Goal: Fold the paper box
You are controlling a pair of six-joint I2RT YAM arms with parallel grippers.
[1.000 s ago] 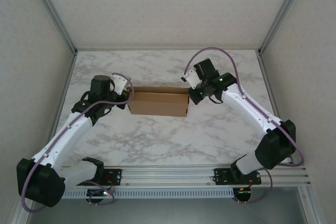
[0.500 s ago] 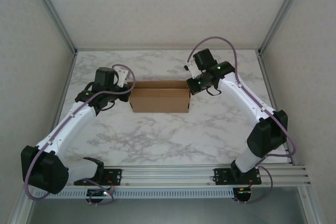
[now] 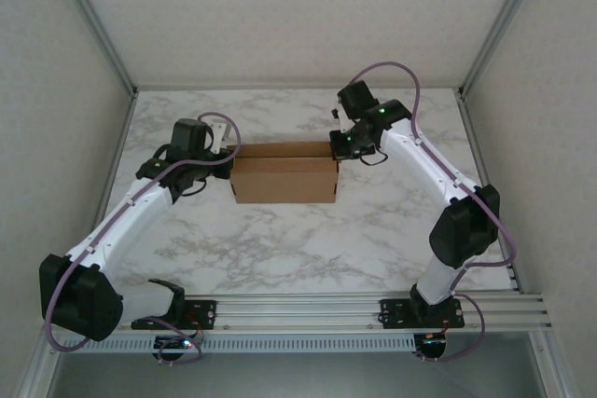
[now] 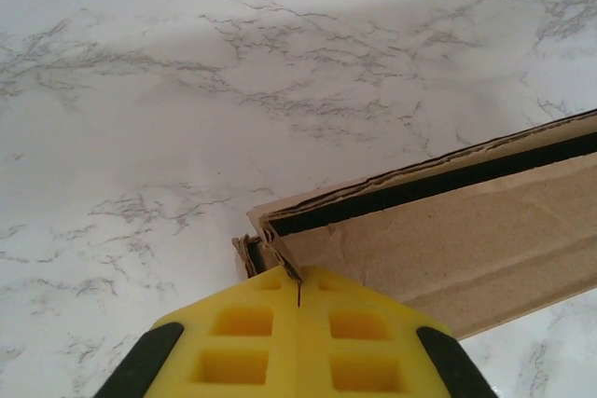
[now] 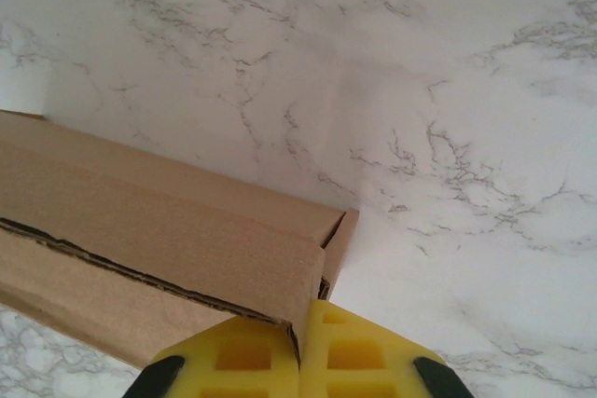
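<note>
The paper box (image 3: 284, 179) is plain brown cardboard, held up partly folded above the middle of the marble table. My left gripper (image 3: 227, 150) sits at its far left corner and my right gripper (image 3: 334, 144) at its far right corner. In the left wrist view the yellow fingers (image 4: 233, 333) are shut, with a thin corner edge of the box (image 4: 448, 240) pinched in the seam at my left gripper (image 4: 298, 279). In the right wrist view my right gripper (image 5: 300, 325) is shut on the end edge of a box wall (image 5: 159, 221).
The marble table (image 3: 280, 240) is framed by metal posts and plain walls on the left, right and far sides. A metal rail (image 3: 298, 309) with the arm bases runs along the near edge.
Both grippers have moved toward the far side of the table, drawing the box's back edge with them. The right arm's elbow has swung inward and up.
</note>
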